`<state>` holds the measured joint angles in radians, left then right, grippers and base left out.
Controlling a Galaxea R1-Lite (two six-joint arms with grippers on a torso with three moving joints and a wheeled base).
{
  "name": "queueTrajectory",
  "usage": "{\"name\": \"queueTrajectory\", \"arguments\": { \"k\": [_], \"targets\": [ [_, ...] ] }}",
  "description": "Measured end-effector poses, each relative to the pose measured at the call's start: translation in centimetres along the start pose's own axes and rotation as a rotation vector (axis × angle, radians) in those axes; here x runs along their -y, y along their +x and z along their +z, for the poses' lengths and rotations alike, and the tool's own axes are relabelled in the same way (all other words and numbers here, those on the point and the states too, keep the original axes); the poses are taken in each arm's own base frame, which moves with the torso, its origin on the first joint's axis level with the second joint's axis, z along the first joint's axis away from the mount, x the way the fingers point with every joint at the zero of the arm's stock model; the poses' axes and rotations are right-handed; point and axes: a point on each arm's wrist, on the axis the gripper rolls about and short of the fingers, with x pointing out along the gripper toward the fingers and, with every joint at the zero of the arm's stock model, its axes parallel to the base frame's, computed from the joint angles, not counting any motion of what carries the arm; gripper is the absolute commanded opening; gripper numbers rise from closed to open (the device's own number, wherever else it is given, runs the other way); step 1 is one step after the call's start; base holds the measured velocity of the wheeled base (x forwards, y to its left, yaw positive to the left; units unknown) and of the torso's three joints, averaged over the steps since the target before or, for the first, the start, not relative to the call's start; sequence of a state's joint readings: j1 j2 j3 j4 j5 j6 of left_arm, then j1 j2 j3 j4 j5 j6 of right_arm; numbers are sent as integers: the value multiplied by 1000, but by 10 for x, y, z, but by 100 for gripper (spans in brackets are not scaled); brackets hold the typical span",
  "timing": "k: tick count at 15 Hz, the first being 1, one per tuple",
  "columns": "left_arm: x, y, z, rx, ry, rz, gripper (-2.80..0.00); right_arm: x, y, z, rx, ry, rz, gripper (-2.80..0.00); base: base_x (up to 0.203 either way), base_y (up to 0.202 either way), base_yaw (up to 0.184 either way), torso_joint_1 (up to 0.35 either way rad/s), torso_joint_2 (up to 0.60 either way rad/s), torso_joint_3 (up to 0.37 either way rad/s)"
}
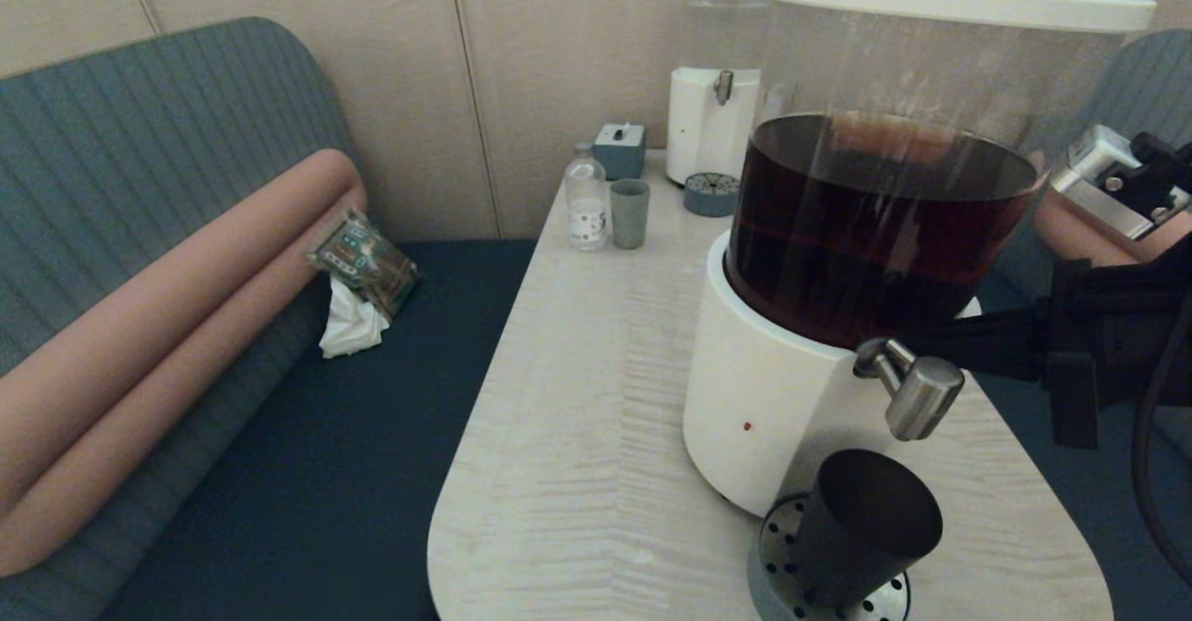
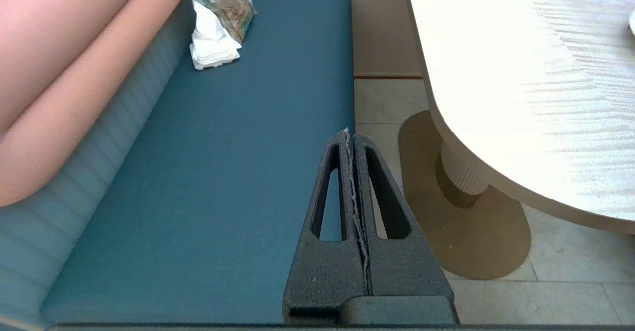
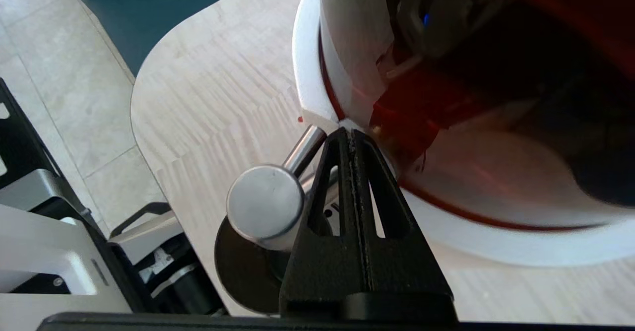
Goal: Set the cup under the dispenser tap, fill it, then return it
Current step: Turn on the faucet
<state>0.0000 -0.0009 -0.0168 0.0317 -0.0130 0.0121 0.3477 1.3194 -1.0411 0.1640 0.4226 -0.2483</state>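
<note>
Head view high above table (image 1: pixel 577 435) (wrist views close, sharing it)

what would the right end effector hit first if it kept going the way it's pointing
Probably the dispenser tap. The shut right end effector has its tips right beside the tap's steel stem, at the white base of the big dispenser; depth is unclear, so it may touch already.

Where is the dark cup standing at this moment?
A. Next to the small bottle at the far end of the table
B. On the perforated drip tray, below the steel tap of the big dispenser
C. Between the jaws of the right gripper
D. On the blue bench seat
B. The head view shows the cup standing on the drip tray, right below the dispenser tap, with nothing gripping it.
</note>
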Motion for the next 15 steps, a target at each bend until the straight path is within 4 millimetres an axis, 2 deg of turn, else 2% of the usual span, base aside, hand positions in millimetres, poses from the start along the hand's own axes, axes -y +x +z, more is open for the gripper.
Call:
{"name": "queueTrajectory", "arguments": {
  "k": [15],
  "targets": [
    [0, 0, 0, 0, 0, -1, -280, -7, 9, 1, 6, -48, 48, -280, 0, 0, 0, 0, 0, 0]
  ]
}}
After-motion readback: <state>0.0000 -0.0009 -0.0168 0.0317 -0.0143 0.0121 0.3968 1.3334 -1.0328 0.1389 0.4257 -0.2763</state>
